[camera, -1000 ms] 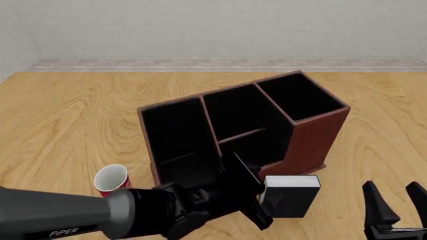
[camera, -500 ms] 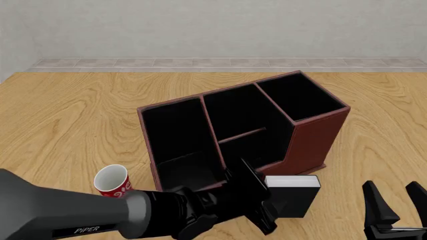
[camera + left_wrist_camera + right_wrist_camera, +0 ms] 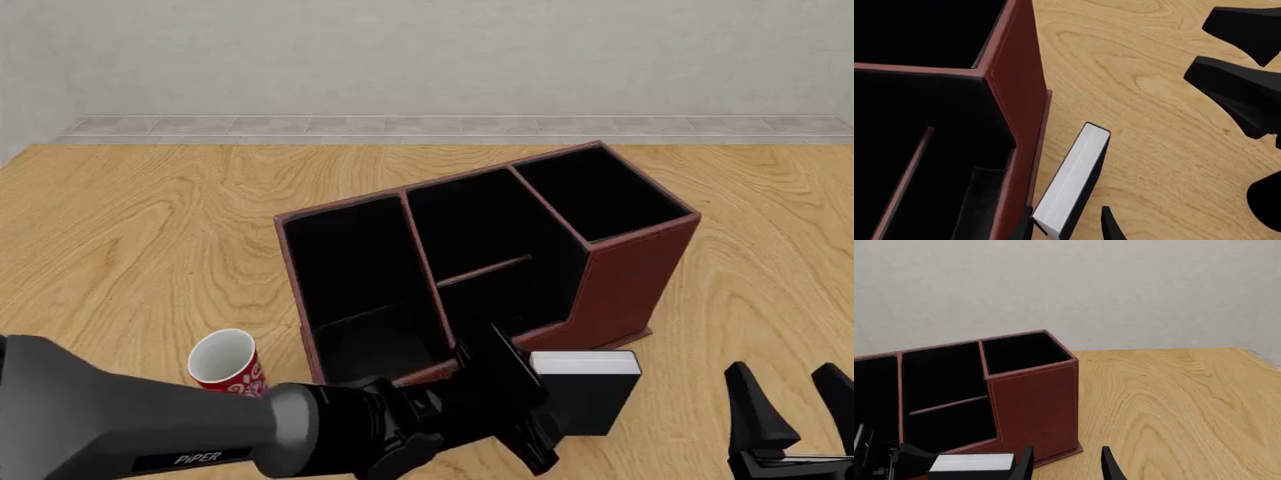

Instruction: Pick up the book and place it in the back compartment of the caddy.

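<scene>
So, quick rundown:
Book: small thick black book with white page edges (image 3: 585,390) stands on the wooden table (image 3: 134,250), just in front of the reddish-brown caddy (image 3: 627,270).
Left gripper (image 3: 1066,227): fingers spread either side of the book, not clamped.
Right gripper (image 3: 790,415): released, holding nothing, right of the book.
Cup: red-and-white (image 3: 223,362), left of the caddy.

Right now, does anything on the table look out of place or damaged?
Nothing stands out. The book stands upright on its edge just in front of the caddy, and the cup stands upright beside the caddy; no damage shows.
</scene>
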Tool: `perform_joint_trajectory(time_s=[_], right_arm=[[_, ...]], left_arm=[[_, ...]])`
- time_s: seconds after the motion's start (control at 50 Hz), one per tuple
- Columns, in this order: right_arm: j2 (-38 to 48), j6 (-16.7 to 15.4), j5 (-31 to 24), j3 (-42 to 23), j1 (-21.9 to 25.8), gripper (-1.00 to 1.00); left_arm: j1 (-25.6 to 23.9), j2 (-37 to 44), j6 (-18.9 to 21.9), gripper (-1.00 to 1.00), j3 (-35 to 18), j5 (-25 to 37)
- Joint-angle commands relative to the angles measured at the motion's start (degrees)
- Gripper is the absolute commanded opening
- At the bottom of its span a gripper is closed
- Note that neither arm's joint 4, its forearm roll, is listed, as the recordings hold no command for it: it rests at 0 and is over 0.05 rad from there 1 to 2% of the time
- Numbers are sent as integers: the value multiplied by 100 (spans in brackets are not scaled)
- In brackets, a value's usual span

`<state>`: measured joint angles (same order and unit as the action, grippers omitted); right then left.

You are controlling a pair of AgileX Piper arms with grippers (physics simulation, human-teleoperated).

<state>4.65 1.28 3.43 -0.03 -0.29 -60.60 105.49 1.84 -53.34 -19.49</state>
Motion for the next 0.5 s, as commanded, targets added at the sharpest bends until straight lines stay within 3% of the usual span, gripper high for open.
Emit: perform_joint_trajectory(time_s=[0.02, 0.22, 0.24, 0.5], right_arm=[[-50, -17, -37, 0, 1, 100], [52, 9, 46, 1, -1, 100], [15, -12, 24, 0, 1, 100], [-16, -11, -8, -1, 0, 100]], left_arm=[[-25, 30, 48, 100, 4, -14], [-117, -72, 168, 100, 83, -83], [-158, -72, 205, -100, 96, -91], [-202, -166, 210, -100, 125, -65]])
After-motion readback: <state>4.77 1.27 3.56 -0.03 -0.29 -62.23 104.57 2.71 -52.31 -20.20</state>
